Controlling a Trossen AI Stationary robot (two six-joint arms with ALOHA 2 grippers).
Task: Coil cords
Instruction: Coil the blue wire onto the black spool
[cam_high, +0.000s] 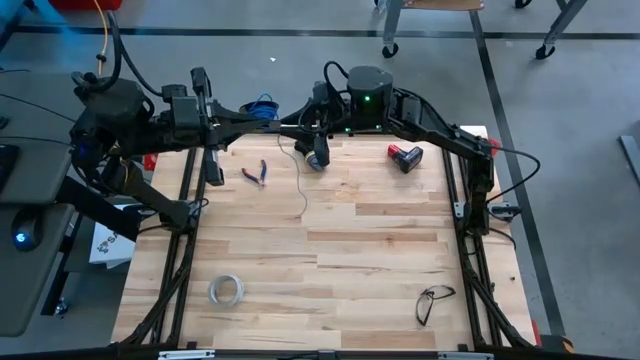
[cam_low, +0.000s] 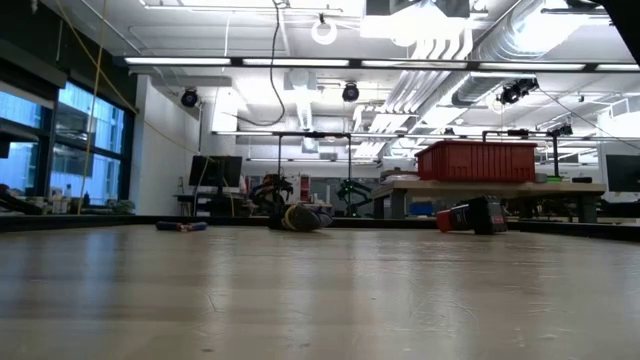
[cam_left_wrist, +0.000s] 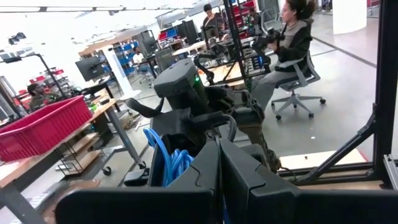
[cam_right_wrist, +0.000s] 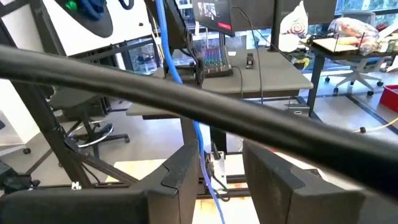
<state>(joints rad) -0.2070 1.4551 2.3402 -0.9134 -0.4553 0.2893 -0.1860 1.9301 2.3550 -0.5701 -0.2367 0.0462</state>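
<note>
The cord's small dark spool (cam_high: 318, 157) is beyond the wooden table's far edge; the low view shows another object resting on the tabletop. The thin wire (cam_high: 303, 190) trails from between the grippers toward the table's middle and lies loose on the wood. Both arms are raised high over the far edge and point level at each other. My left gripper (cam_left_wrist: 219, 180) is shut on the thin blue cord. My right gripper (cam_right_wrist: 214, 180) stands open, and I see nothing clamped in the gap. Both grippers are near the spool.
Small pliers (cam_high: 255, 173) lie left of the wire and a red-and-black tool (cam_high: 405, 157) lies to its right. A whitish tape ring (cam_high: 226, 290) and glasses (cam_high: 432, 302) sit near the front edge. A blue cable (cam_high: 265, 105) hangs between the two arms.
</note>
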